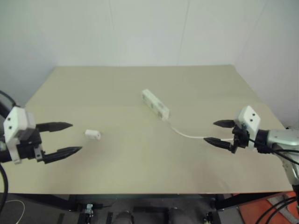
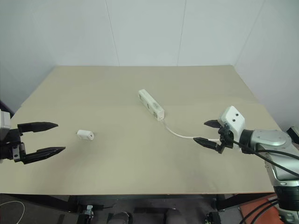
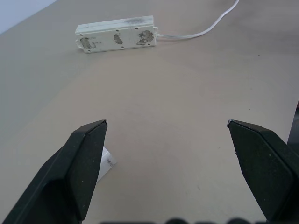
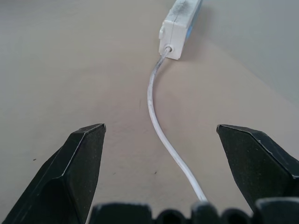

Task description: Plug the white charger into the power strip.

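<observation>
The white charger [image 1: 92, 134] lies flat on the beige table [image 1: 117, 88], left of centre. My left gripper [image 1: 69, 138] hovers open just to its left, nothing between its black fingers; in the left wrist view the charger [image 3: 106, 164] peeks out beside one fingertip [image 3: 86, 154]. The power strip [image 1: 155, 104] lies diagonally near the table's middle, its thin white cord [image 1: 187, 134] curving toward my right gripper [image 1: 218, 132]. That gripper is open and empty, with the cord [image 4: 161, 126] running between its spread fingers toward the strip's end [image 4: 180, 25].
White walls rise behind the table's far edge. The table's front edge [image 1: 140, 192] runs just below both grippers, with dark frame parts and cables underneath. Bare tabletop stretches between the charger and the strip.
</observation>
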Motion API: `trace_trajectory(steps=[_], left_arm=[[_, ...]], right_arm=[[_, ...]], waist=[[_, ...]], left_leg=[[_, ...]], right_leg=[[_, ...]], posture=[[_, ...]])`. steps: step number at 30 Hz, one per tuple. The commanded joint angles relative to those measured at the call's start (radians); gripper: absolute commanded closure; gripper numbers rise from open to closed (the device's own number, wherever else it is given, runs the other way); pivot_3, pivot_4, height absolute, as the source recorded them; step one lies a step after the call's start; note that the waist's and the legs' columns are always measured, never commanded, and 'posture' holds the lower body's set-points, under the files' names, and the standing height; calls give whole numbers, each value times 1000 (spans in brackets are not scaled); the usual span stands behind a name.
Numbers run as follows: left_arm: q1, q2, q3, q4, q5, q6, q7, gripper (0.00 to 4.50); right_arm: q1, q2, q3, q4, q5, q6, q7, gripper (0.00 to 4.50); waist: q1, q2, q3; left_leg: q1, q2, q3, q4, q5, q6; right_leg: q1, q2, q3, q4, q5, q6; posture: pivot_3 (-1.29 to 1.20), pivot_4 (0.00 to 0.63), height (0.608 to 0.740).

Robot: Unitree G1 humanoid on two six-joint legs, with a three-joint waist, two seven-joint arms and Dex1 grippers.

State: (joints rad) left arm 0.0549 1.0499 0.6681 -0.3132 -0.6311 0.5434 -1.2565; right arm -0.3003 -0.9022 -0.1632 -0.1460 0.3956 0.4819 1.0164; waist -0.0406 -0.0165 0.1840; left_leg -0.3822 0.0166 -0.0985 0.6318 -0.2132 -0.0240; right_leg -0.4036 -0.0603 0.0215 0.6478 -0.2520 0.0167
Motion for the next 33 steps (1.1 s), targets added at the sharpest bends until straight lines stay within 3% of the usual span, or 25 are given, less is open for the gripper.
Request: trace_trajectory(steps=[1,17,24,33], left_arm=[[-12,18,6,-5,-8,-16,-4,0],[-15,12,2,-19,-16,-8,7,0],[-49,11,-29,-20,-20,-3,32,0],[-46,-9,-44,-47,-37,8,60,0]], right_arm=[[-5,-17,-19,-22,6,-10,4,24],[-25,56,33,-50,15,13,-28,24],[-151,249,163,21,-65,73,-216,24],[-343,473,277,321,-191,63,-369,24]], waist=[[0,0,0],[-2,0,0],[-4,0,0],[-5,0,0]], left_leg=[[0,0,0,0,0,0],[0,0,0,0,0,0],[2,0,1,0,0,0],[0,0,1,-1,0,0]], right_leg=[[0,0,0,0,0,0],[0,0,0,0,0,0],[0,1,2,1,1,0],[-2,1,2,1,4,-5]], posture=[[0,150,740],[0,150,740],[0,150,740],[0,150,740]])
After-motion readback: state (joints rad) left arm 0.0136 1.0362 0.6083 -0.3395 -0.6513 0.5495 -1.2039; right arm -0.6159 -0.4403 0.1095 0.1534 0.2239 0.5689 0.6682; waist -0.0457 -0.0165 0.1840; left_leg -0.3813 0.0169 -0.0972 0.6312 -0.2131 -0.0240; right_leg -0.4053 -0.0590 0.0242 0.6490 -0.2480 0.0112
